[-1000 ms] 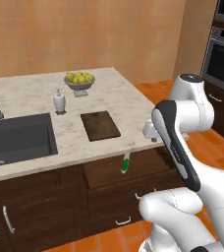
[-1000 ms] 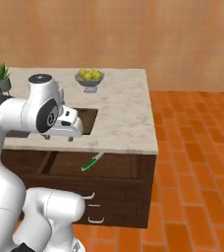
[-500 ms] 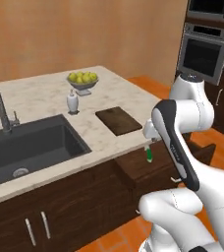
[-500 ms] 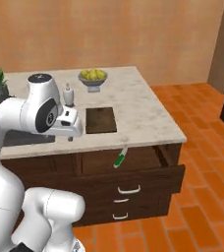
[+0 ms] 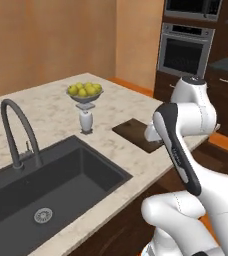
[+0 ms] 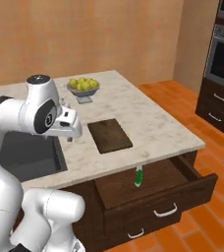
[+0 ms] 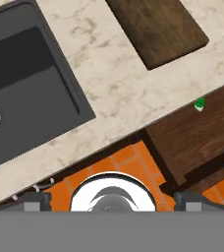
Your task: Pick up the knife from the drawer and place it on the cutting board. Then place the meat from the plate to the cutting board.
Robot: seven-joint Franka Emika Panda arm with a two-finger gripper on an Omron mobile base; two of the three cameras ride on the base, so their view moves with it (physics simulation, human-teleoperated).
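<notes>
Pincer high over the table edge, jaws apart, nothing held — knife in the open drawer.

The pincer (image 6: pixel 70 138) hung at the white arm's end above the marble table (image 6: pixel 148 125), between the black sink (image 5: pixel 51 192) and the cutting board (image 6: pixel 109 135); its fingers (image 7: pixel 35 201) stood wide apart and empty. The knife (image 6: pixel 138 175) lay in the pulled-out drawer (image 6: pixel 155 189), green handle just under the table's lip, blade hard to make out. The board lay bare and flat on the table. A grey bowl of yellow fruit (image 6: pixel 83 86) stood farther back, a small white bottle (image 5: pixel 86 120) near it, a dark tap (image 5: pixel 16 132) beside the sink. No writing or labels could be read anywhere — the oven (image 5: pixel 185 49) front was too blurred.
</notes>
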